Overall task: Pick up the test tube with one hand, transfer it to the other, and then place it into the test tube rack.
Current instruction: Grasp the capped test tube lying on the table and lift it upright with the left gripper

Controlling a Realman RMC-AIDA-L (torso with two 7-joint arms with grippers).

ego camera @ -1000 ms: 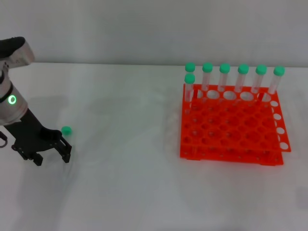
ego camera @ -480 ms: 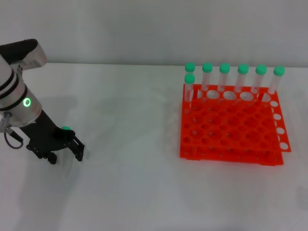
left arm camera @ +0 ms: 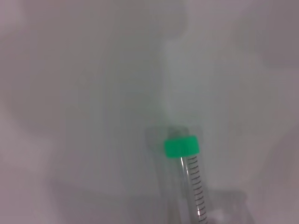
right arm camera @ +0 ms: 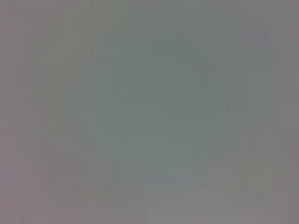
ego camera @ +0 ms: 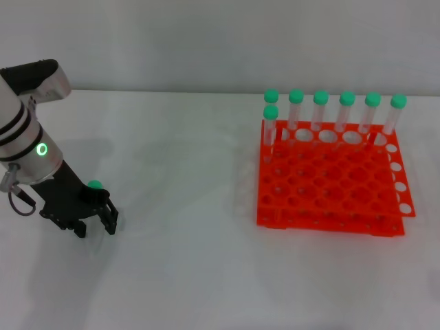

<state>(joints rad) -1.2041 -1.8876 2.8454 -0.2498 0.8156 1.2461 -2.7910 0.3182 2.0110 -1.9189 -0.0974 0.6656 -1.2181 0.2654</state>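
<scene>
White matte surface (ego camera: pixel 192 261) carries the bright orange-red, two-tiered plastic test tube rack (ego camera: pixel 330 185) at the robot's right, seven green-capped tubes standing along its far side. Left black forked gripper (ego camera: pixel 95 225), fingers spread, hangs over the clear graduated green-capped test tube (left arm camera: pixel 189 177) lying flat. Centre fingers across the barrel below the cap; descend squarely before closing. Right gripper: unseen.

Left pincer (ego camera: pixel 95 225) over test tube (ego camera: pixel 94 184)
</scene>
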